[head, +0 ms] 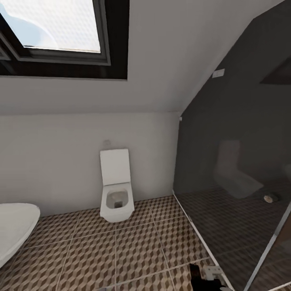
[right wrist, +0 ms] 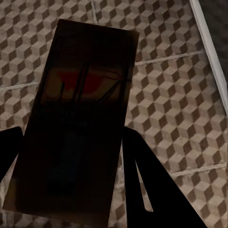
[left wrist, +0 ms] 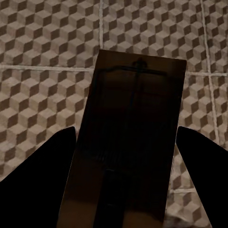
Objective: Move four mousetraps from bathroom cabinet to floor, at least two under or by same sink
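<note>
Head view: toilet (head: 117, 190), bathroom floor (head: 133, 250), shower glass; no sink.

Left wrist: left end effector (left wrist: 126, 142) clamps a mousetrap (left wrist: 128, 142).

Right wrist: right end effector (right wrist: 71, 137) clamps second mousetrap (right wrist: 78, 109).

Carrying step; next, find sink, lower both.

The bathroom floor (head: 133, 250), cube-patterned tile with pale grout, is running up to the white wall; a white bathtub (head: 14, 230) is standing on it at the left.
</note>
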Controlling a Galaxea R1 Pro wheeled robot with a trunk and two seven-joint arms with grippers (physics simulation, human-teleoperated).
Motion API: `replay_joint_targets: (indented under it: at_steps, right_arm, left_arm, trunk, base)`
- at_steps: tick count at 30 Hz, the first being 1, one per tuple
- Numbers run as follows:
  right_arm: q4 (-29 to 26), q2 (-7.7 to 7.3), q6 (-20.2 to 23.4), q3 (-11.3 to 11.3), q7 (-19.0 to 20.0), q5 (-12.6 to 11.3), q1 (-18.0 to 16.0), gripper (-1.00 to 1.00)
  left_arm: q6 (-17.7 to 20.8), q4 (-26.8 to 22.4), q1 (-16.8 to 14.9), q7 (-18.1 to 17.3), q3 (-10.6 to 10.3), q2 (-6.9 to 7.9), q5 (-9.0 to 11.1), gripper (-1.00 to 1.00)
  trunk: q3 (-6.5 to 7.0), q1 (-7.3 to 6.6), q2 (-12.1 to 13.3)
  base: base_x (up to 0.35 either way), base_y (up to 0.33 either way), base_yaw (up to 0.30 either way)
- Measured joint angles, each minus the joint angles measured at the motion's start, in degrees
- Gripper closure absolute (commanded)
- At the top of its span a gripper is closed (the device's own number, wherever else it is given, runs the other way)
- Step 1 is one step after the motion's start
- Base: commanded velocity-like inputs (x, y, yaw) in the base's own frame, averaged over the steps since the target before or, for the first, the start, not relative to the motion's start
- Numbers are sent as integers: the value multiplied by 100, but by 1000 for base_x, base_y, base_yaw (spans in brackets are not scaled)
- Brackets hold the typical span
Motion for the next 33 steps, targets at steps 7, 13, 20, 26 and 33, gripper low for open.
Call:
replay_joint_targets:
  at_steps: [7, 13, 20, 26, 33]
  right_arm:
    - [3, -3, 1, 0, 0, 0, 0, 100]
    - [6, 0, 1, 0, 0, 0, 0, 100]
    - [3, 0, 2, 0, 0, 0, 0, 100]
    - [4, 0, 2, 0, 0, 0, 0, 100]
    - [3, 0, 0, 0, 8, -8, 0, 100]
  left_arm:
    - [8, 0, -1, -1, 11, 23, 5, 100]
    - [16, 0, 0, 0, 23, 55, 5, 100]
    - [18, -2, 0, 7, 26, 61, 16, 100]
    - [-1, 0, 0, 16, 11, 34, 8, 100]
    - [0, -1, -1, 17, 10, 27, 9, 100]
  trunk:
    - [0, 0, 0]
    - [0, 0, 0]
    - [0, 0, 0]
    - [0, 0, 0]
    - [0, 0, 0]
  base:
    - [319, 52, 297]
    - [326, 75, 297]
    - [309, 49, 297]
    - [30, 2, 292]
    - [115, 0, 62]
